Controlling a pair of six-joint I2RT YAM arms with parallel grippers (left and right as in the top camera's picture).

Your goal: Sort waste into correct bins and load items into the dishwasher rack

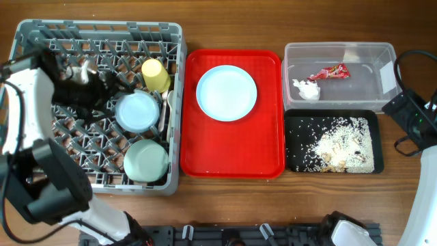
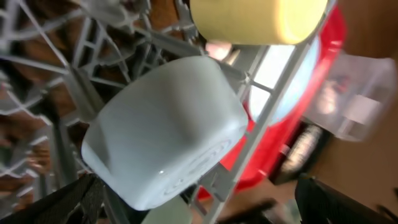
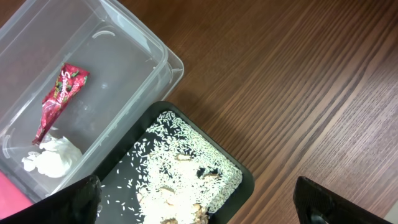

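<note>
- Your left claw (image 2: pixel 199 202) is spread wide; its two fingers (image 2: pixel 68 202) show at the lower corners of the wrist view and pinch nothing.
- It hangs over the rack (image 1: pixel 41 31), just above the blue bowl (image 2: pixel 168 130).
- Your right claw (image 3: pixel 196 199) is spread too and holds nothing. It hangs to the right of the tub (image 3: pixel 134 46) and the black tray (image 3: pixel 239 186).
- In the rack you can count three items besides the utensils: one blue bowl, one green bowl (image 1: pixel 145 160), one cup (image 1: pixel 156 74).
- The blue bowl is bottom up; its base ring faces the left wrist camera.
- The cup is tilted. Seen from overhead, its long axis runs from far left to near right.
- One plate (image 1: pixel 227 92) lies flat on the red tray (image 1: pixel 232 154), between the rack and the two bins.
- The tub holds two pieces of waste: one wrapper (image 1: pixel 329 72) and one napkin (image 1: pixel 307 89), near each other.
- The long axis of the wrapper runs left to right in the overhead view, a little slanted.
- The black tray holds the rice (image 1: pixel 341 147), heaped more at its near right side and scattered thinly to the left.
</note>
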